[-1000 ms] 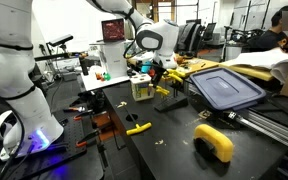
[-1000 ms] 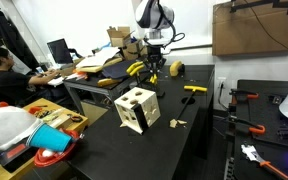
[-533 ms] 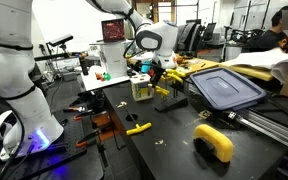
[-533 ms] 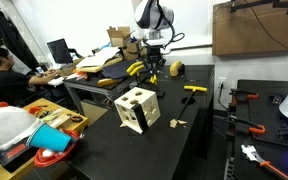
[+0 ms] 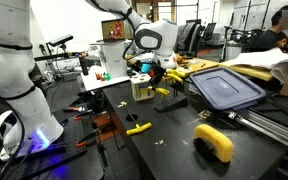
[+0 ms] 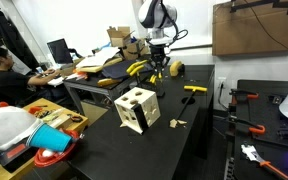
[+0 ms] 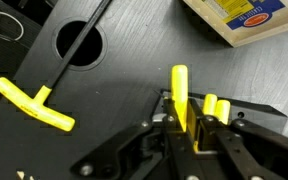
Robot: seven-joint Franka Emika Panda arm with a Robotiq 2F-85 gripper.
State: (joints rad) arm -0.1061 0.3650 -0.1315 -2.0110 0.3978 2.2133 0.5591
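Your gripper (image 7: 182, 122) is pinched nearly shut on the yellow bar (image 7: 179, 85), whose long axis runs straight out ahead of the jaws. The T-piece (image 7: 34, 105) lies well aside on the table, and the box (image 7: 239, 20) sits farther ahead.

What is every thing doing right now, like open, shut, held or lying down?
pincer, shut on the yellow handle
yellow handle, held between the pincer's fingers
yellow T-shaped tool, lying flat on the table, untouched
wooden box, standing on the table, holes showing
blue lid, lying flat
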